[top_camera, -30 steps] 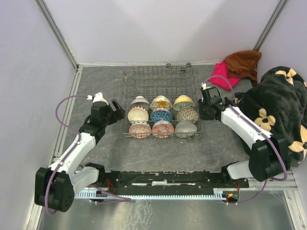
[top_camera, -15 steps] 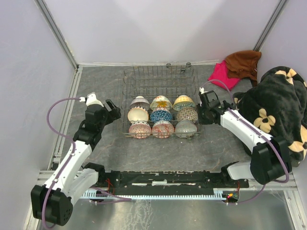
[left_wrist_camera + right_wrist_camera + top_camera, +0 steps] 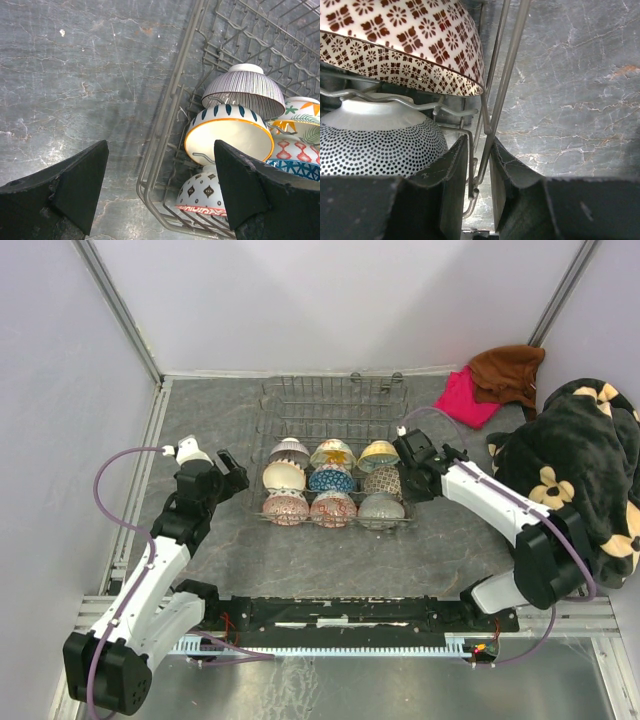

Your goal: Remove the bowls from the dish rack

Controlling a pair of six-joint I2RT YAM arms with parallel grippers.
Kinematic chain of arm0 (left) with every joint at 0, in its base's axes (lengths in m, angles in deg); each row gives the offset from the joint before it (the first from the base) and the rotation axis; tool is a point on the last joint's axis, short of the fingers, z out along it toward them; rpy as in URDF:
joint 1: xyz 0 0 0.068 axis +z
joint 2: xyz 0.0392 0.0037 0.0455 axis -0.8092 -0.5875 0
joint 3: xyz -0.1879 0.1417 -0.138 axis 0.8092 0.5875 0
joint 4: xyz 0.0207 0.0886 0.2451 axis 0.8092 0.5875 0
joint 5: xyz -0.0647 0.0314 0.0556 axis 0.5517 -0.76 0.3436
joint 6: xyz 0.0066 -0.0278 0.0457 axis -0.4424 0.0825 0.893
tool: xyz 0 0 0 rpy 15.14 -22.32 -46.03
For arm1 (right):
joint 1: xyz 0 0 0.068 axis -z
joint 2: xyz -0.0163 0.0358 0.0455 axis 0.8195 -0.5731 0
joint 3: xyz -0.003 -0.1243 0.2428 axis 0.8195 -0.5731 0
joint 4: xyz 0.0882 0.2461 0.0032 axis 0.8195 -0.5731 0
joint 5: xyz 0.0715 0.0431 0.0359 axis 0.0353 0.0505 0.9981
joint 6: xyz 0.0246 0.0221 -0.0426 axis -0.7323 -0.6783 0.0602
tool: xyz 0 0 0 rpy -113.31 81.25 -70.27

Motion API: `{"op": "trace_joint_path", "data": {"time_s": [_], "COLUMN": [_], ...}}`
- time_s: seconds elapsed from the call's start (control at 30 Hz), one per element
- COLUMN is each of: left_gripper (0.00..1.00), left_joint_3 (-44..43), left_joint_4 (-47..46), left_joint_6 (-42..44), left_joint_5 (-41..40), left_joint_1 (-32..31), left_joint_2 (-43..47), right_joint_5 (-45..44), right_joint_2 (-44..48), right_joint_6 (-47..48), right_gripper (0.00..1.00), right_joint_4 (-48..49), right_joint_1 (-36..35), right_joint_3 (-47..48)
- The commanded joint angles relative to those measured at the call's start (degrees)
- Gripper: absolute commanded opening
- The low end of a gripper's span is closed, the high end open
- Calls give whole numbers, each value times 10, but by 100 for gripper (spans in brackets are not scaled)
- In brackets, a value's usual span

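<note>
The left arm and the right arm have white shells between chunky black joint housings and a thin purple cable looping to each wrist, while the left gripper and the right gripper carry matte black, wedge-shaped fingers.

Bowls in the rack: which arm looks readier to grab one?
Probably left. The left fingers stand open facing the cream orange-rimmed ceramic bowl; the right fingers are clamped on the grey wire dish rack.

No legible text, labels, brands or numbers in any view. Bowls carry painted patterns only. Dish rack wire unmarked; tabletop unmarked.
</note>
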State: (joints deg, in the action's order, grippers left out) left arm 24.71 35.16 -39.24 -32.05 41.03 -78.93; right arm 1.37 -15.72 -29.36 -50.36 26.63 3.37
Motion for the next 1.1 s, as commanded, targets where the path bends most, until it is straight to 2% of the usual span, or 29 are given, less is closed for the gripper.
{"op": "trace_joint_path", "data": {"time_s": [0.0,0.23,0.5,0.7,1.07], "left_gripper": [93,93,93,94,95], "left_joint_3": [-14,-8,-9,-13,-3], "left_joint_4": [-2,-4,14,19,12], "left_joint_6": [3,-1,-9,-11,-25], "left_joint_5": [-24,-33,-90,-99,-119], "left_joint_1": [-3,-3,-2,-2,-2], "left_joint_2": [10,12,65,75,69], "right_joint_5": [41,33,30,24,-7], "right_joint_2": [-28,-62,-120,-162,-201], "right_joint_6": [-29,-38,-50,-70,-162], "right_gripper": [31,31,31,32,38], "right_joint_4": [72,87,92,101,137], "right_joint_1": [-42,-68,-108,-136,-173], "right_joint_3": [50,85,146,192,223]}}
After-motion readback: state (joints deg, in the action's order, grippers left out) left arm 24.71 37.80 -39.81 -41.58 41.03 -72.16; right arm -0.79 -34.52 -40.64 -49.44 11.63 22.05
